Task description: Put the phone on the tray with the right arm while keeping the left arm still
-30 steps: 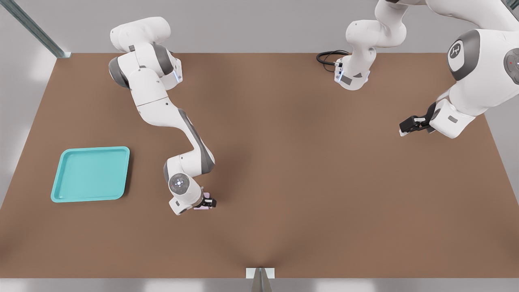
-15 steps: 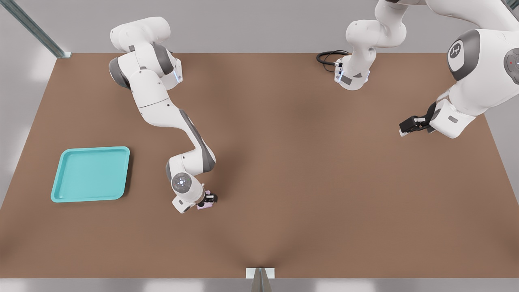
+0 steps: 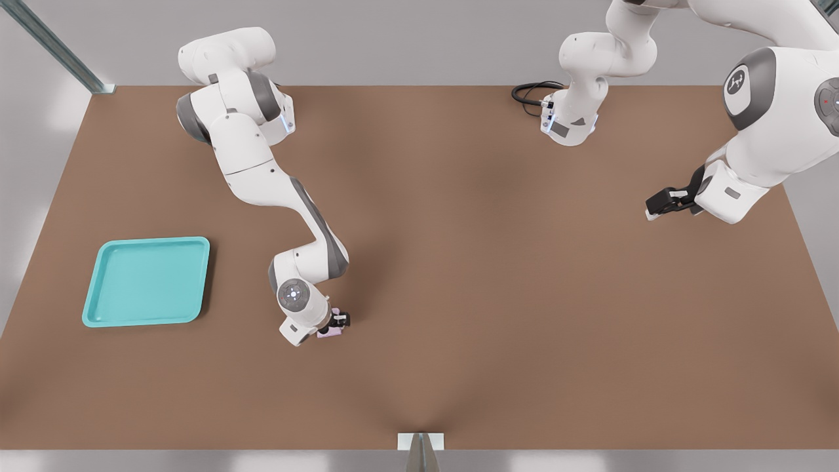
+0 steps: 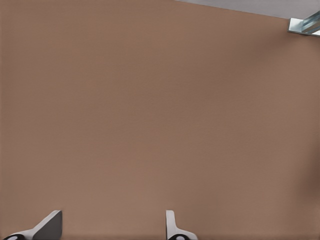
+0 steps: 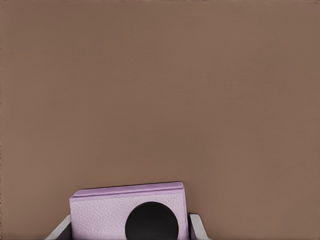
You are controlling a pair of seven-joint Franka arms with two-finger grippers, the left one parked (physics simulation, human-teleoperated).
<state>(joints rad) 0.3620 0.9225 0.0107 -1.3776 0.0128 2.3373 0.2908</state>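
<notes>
The pale-pink phone (image 3: 330,332) lies low at the brown table, front-centre-left in the front view, mostly hidden under the working arm's wrist. My gripper (image 3: 335,323) is shut on it. In the right wrist view the phone (image 5: 129,210) shows one black lens, and a grey fingertip (image 5: 196,227) presses against each of its two sides. The turquoise tray (image 3: 105,313) sits flat at the front view's left, well apart from the phone and with nothing on it.
The parked arm's gripper (image 3: 665,202) hangs over the table at the front view's right. A black cable (image 3: 528,92) lies by the far arm base. A metal bracket (image 3: 420,441) marks the table's front edge.
The working arm's wrist has turned a little and settled over the phone. The phone has shifted only slightly between the fingers. The tray has not moved.
</notes>
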